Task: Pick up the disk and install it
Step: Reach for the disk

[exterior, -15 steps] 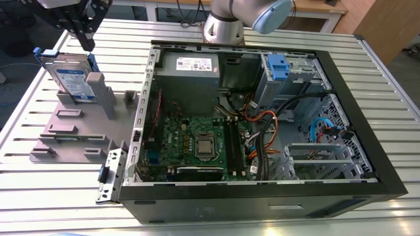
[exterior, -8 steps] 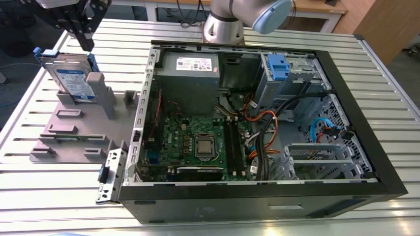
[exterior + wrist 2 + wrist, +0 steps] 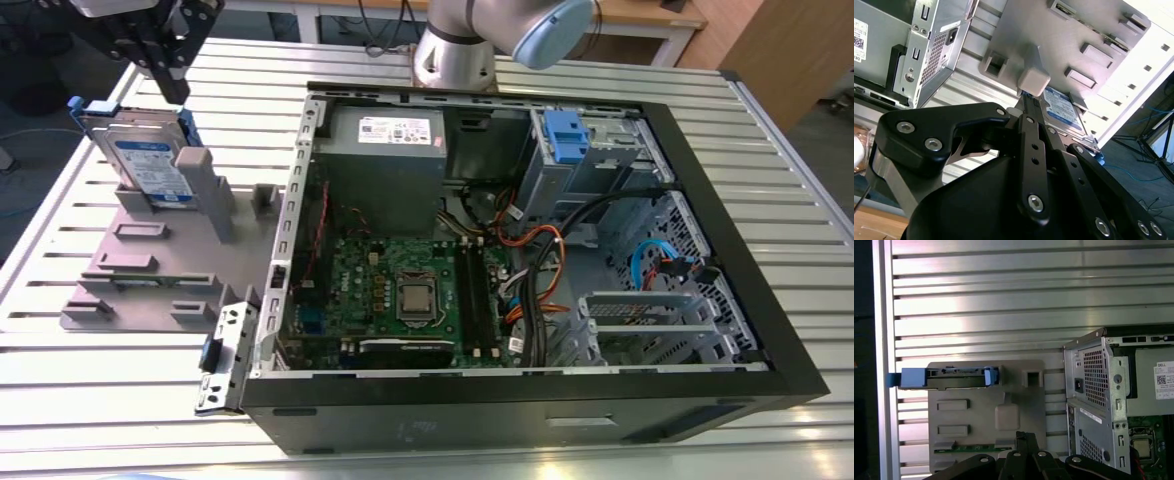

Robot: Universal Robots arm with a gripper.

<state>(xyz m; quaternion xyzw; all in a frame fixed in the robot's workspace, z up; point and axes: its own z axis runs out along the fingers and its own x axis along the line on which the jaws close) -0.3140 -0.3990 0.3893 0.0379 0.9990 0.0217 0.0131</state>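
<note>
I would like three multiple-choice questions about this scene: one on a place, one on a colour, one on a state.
1. The disk stands: A in the grey holder; B on a chair; C on a shelf.
2. Its rails are: A red; B blue; C yellow.
3. The computer case is: A open; B closed; C wrapped.

Key: 1 A, it stands on edge in the holder beside the case. 2 B, blue shows at both ends in the first wrist view. 3 A, the motherboard lies exposed.
</note>
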